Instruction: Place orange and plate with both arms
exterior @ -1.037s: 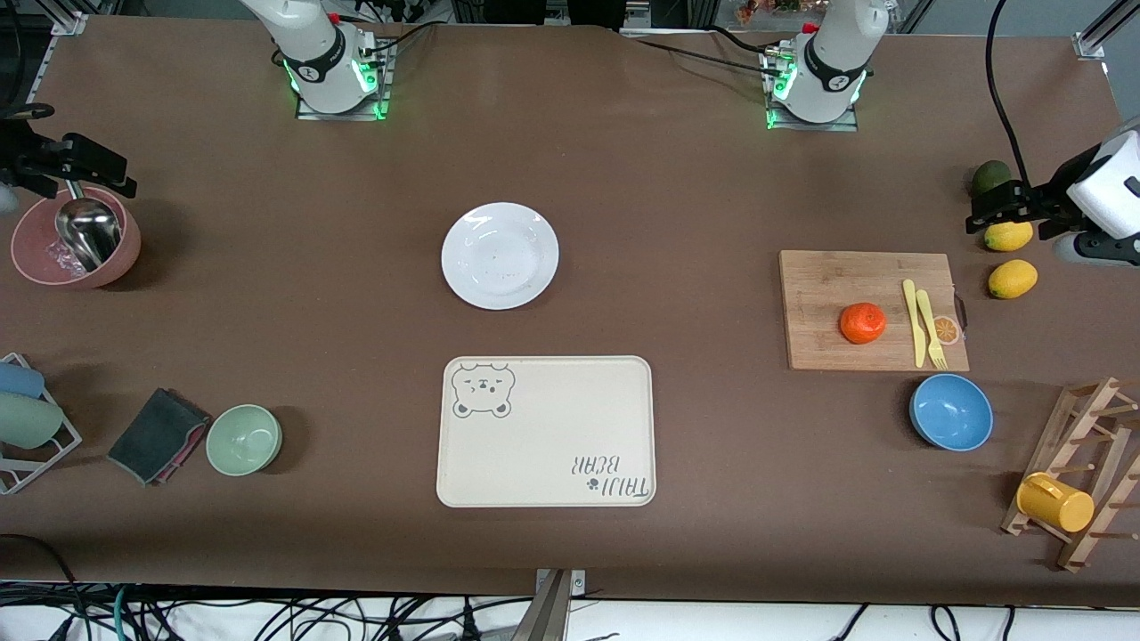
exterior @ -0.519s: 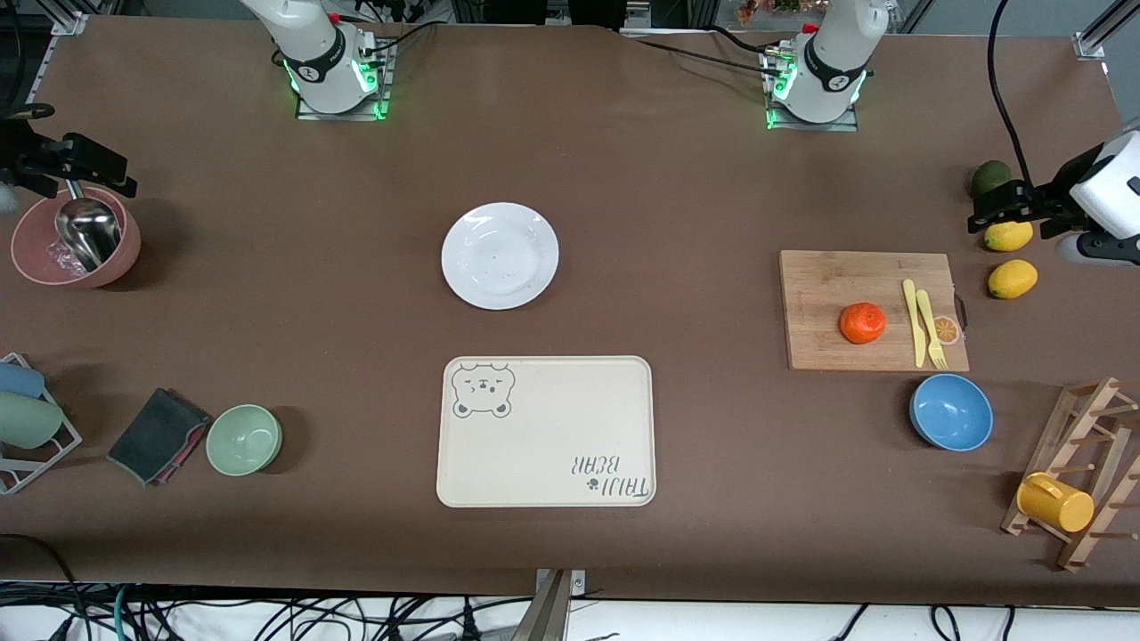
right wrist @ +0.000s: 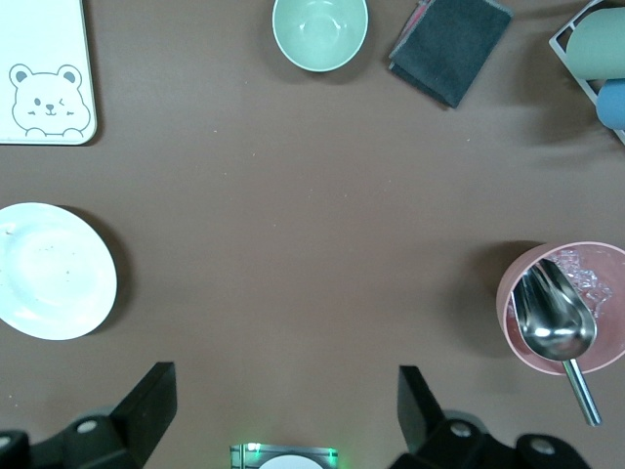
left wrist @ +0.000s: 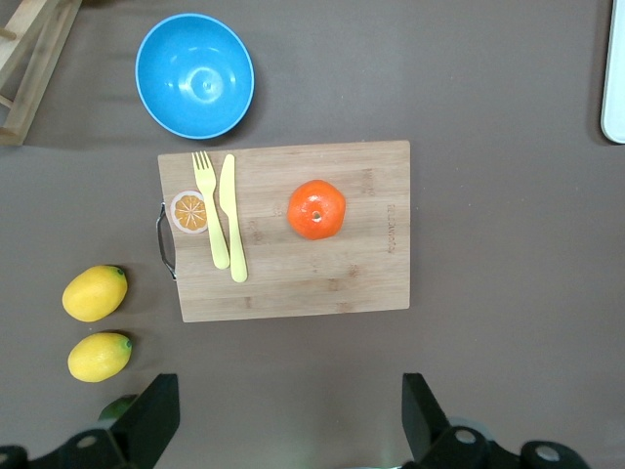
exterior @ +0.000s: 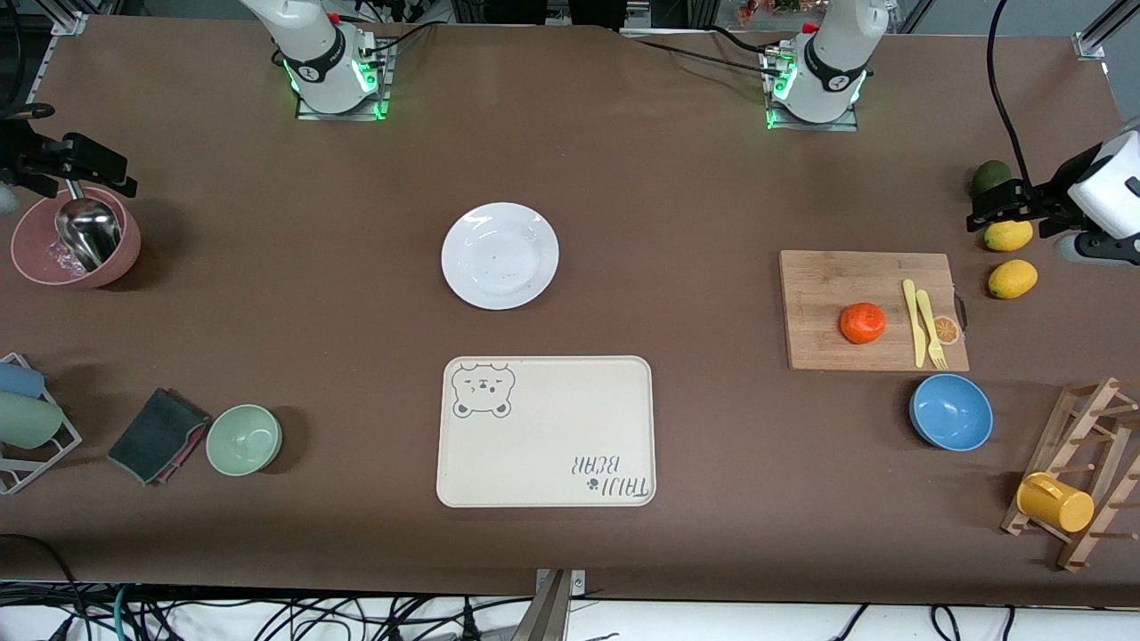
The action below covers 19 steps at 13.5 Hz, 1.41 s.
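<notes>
- Front view: brown table [exterior: 677,205]; plate [exterior: 500,255] mid-table, orange [exterior: 862,322] on cutting board [exterior: 828,294].
- Left gripper [left wrist: 283,420] and right gripper [right wrist: 283,415] both spread apart, high at table ends.

The left hand [exterior: 989,210] sits at the front view's edge over the lemons, its arm cut off by the frame, and it covers part of the green fruit [exterior: 989,176] and the upper lemon [exterior: 1008,236]. In the left wrist view only the two fingertips [left wrist: 156,415] poke in. The right hand [exterior: 80,165] is half out of frame above the pink bowl [exterior: 125,254]. The cup rack [exterior: 36,463] is clipped by the edge. The tray [left wrist: 615,73] shows only a sliver in the left wrist view.
</notes>
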### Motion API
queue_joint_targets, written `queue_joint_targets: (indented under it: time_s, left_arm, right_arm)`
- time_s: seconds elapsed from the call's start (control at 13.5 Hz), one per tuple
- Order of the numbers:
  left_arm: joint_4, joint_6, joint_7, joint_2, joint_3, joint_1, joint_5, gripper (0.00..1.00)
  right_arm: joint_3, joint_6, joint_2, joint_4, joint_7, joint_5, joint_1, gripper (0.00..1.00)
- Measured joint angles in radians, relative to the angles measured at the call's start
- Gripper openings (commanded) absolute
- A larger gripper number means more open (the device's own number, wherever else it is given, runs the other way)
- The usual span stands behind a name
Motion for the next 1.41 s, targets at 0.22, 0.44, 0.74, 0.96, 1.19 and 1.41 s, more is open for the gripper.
queue_joint_targets:
  time_s: [0.22,0.44,0.74,0.96,1.19,1.41]
  left_arm:
    - [-0.002,-0.003,-0.001,0.005,0.0,0.0,0.0,1.0]
    - [-0.019,-0.01,-0.003,0.065,0.001,0.006,0.0,1.0]
    - [-0.067,0.064,-0.004,0.131,0.0,0.007,0.0,1.0]
    - [-0.197,0.25,-0.007,0.134,-0.001,0.007,0.0,1.0]
    - [-0.288,0.357,-0.027,0.153,-0.005,0.006,0.0,1.0]
    - [-0.296,0.388,-0.032,0.167,-0.006,0.004,0.0,1.0]
  right_arm:
    - [0.0,-0.002,0.0,0.0,0.0,0.0,0.0,1.0]
    - [0.0,-0.005,0.001,0.0,0.0,0.0,0.0,1.0]
    - [0.0,-0.005,0.001,0.0,0.0,0.001,0.0,1.0]
    - [0.0,-0.005,0.001,0.0,0.0,0.001,0.0,1.0]
    - [0.0,-0.005,0.001,0.0,0.0,0.001,0.0,1.0]
    - [0.0,-0.005,0.001,0.0,0.0,0.001,0.0,1.0]
